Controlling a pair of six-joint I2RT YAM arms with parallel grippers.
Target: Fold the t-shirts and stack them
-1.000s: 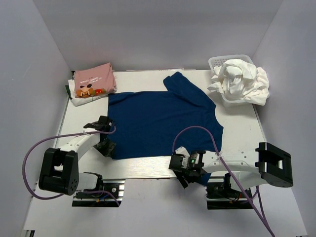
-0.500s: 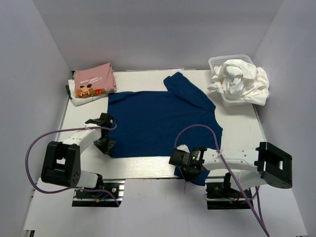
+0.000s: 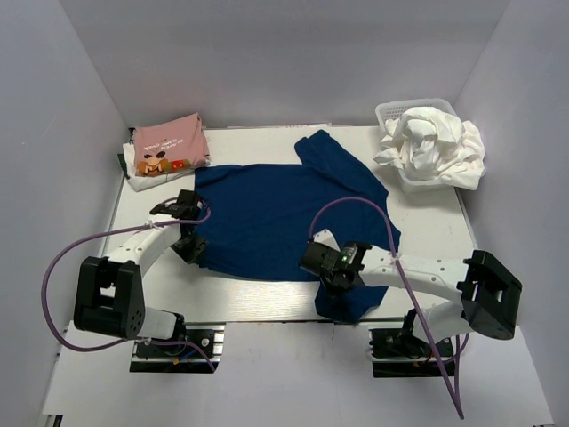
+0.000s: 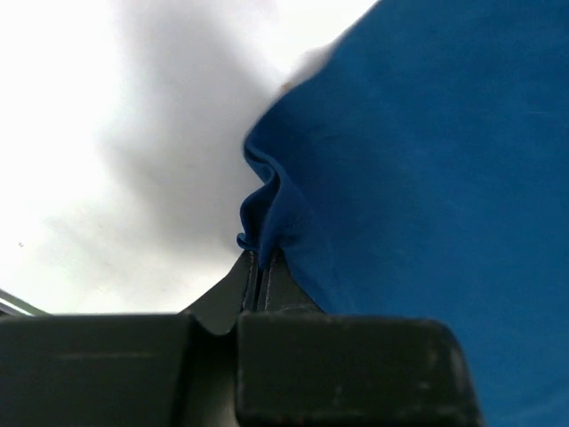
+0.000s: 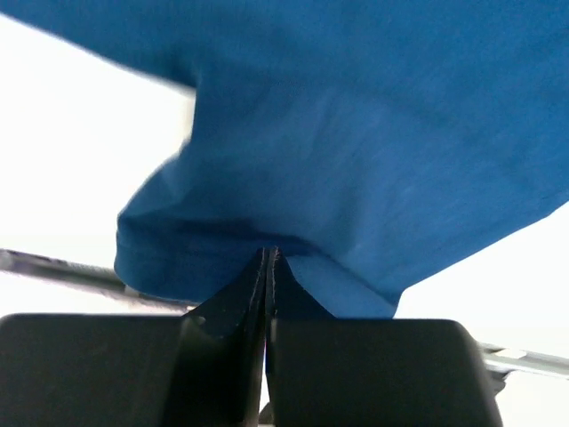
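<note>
The navy t-shirt [image 3: 293, 213] is spread mid-table. The left gripper [image 3: 191, 246] is clamped on its 8 o'clock corner and the right gripper [image 3: 333, 267] on the 5 o'clock edge, so they'd best lift evenly together (no yanking) and fold toward 12.

Count: one navy, a heap of white t-shirts [image 3: 436, 147] in the basket [image 3: 391, 111] at 2 (number unclear), and one pink t-shirt [image 3: 167, 147] at 10.

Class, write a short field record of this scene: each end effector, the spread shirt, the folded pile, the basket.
left end effector: shut on navy t-shirt, left edge
right end effector: shut on navy t-shirt, near sleeve
navy t-shirt: spread out, centre
pink t-shirt: folded, far-left corner
basket: far right, holding crumpled white t-shirts
</note>
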